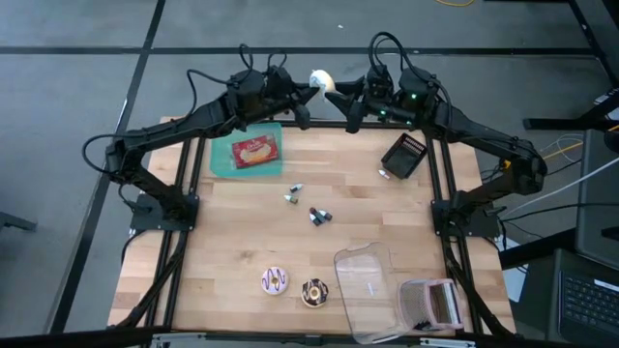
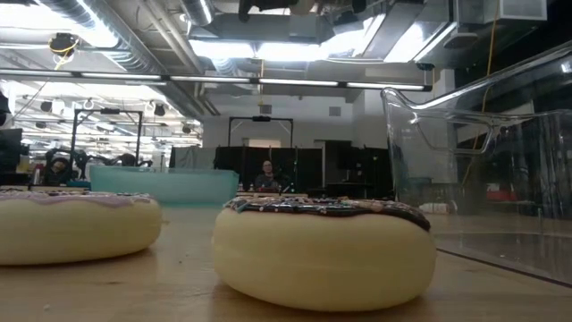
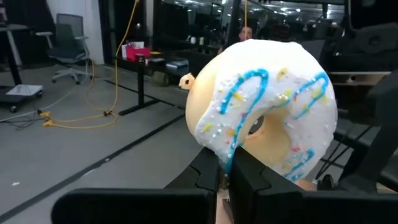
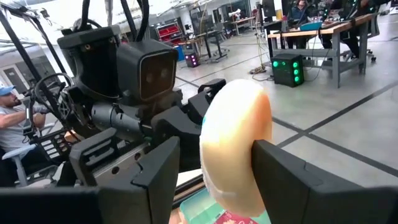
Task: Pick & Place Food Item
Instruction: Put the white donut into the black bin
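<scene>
Looks like a mid-air handoff past the table's point(image 1: 319, 174) far edge: left tool point(image 1: 311, 89) is clamped shut on the white-iced donut point(image 1: 320, 79), right tool point(image 1: 337, 97) has its fingers spread wide around it, not gripping yet. Next the left should let go just before the right closes.

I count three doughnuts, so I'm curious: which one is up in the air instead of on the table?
The white-iced doughnut with blue squiggles, pinched by the left gripper. The purple-iced doughnut and chocolate-iced doughnut lie on the table.
</scene>
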Robot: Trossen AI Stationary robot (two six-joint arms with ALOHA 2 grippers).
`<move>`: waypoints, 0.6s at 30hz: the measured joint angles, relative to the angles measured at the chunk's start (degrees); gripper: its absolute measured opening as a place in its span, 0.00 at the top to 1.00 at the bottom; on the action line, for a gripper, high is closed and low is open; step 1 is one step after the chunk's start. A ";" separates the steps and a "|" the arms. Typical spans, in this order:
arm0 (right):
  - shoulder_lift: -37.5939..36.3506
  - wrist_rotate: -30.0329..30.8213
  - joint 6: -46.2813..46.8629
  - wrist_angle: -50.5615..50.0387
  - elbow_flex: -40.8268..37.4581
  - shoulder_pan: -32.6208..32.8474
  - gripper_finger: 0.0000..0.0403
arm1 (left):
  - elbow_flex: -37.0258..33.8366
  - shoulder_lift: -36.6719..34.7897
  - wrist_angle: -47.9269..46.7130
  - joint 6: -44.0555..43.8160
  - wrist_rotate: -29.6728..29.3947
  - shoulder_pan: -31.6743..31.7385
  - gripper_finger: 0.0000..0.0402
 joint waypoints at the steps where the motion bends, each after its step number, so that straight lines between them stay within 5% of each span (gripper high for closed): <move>1: 0.00 0.00 0.00 0.05 0.00 0.02 0.51 | 0.00 0.00 0.40 0.00 0.10 0.00 0.98; 12: 0.00 0.33 0.79 0.03 0.00 -0.33 0.51 | 0.00 -0.02 2.80 -0.63 2.27 -0.33 0.98; 18: -0.02 0.31 1.22 0.08 0.00 -0.73 0.65 | 0.00 -0.02 2.77 -1.66 3.24 -0.42 0.98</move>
